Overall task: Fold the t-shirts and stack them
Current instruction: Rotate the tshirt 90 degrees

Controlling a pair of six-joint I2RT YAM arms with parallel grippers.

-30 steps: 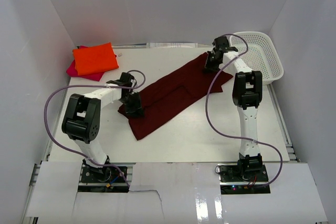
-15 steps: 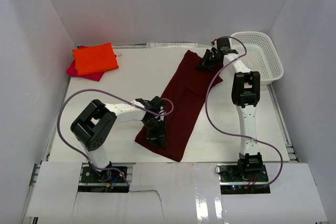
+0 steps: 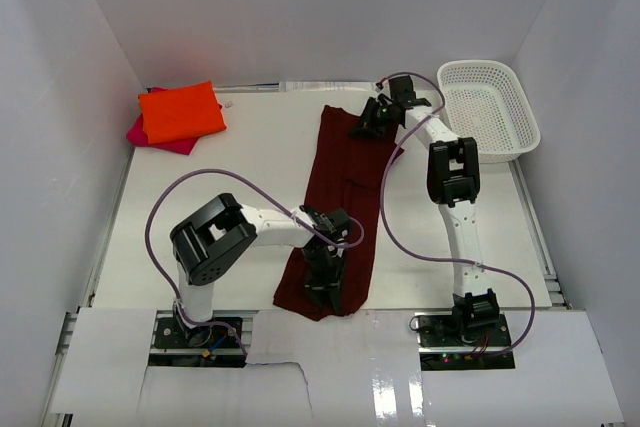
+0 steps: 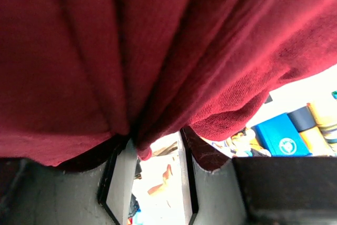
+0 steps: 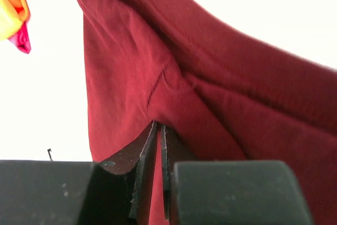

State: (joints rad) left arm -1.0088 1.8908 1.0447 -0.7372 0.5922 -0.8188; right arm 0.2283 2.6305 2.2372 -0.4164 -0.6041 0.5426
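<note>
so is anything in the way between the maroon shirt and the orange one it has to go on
Nothing visible. Only bare table lies between the maroon shirt and the orange shirt at the far left. The basket sits at the far right, away from that path.

A thin fold of the maroon t-shirt [image 5: 210, 93] is pinched between the nearly closed fingers [image 5: 231, 191]. The cloth is spread above and to their right. Beyond the white bench [image 5: 42, 104], edges of the orange t-shirt [image 5: 9, 3] and pink t-shirt [image 5: 22, 39] are seen at far upper left.
</note>
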